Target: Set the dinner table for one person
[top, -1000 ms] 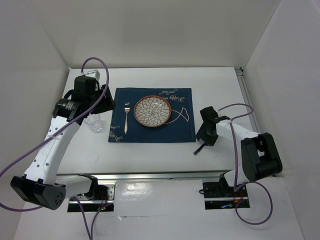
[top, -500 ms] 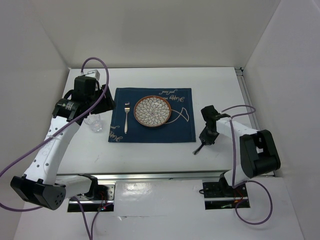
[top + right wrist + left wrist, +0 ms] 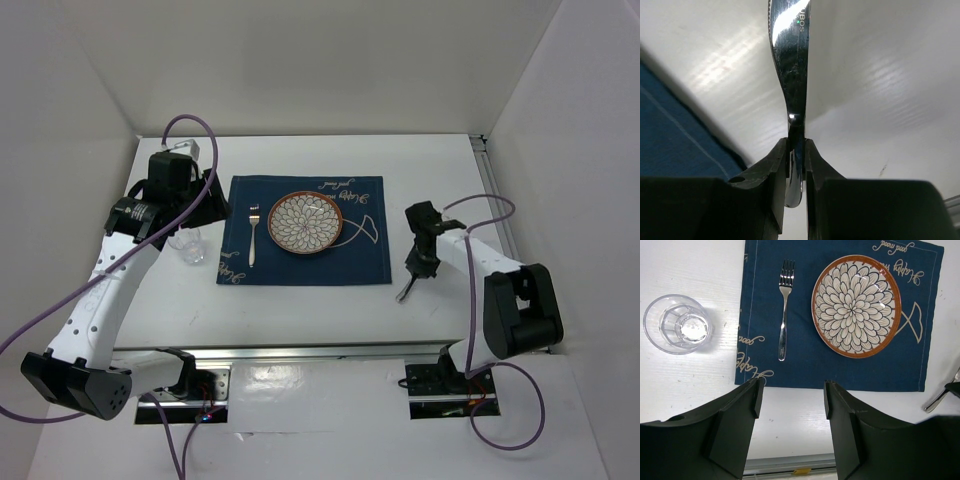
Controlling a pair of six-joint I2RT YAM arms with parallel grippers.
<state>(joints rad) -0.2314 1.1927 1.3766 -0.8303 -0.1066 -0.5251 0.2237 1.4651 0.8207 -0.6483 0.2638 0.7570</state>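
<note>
On the white dinner table (image 3: 300,310) lies a navy placemat (image 3: 370,262) carrying a patterned plate (image 3: 305,222) and a fork (image 3: 253,238). A clear glass (image 3: 190,248) stands on the table left of the mat. My right gripper (image 3: 418,268) is low over the table just right of the mat, shut on a steel knife (image 3: 790,60); its fingers (image 3: 777,155) pinch the handle. The knife's free end (image 3: 404,293) pokes toward the near edge. My left gripper (image 3: 792,390) hangs open and empty above the mat's left edge.
White walls enclose the table on three sides. A metal rail (image 3: 300,352) runs along the near edge by the arm bases. Purple cables (image 3: 480,215) loop off both arms.
My right gripper's jaws have closed onto the knife and its wrist has turned, swinging the knife a little to the right. The left arm has not moved.
</note>
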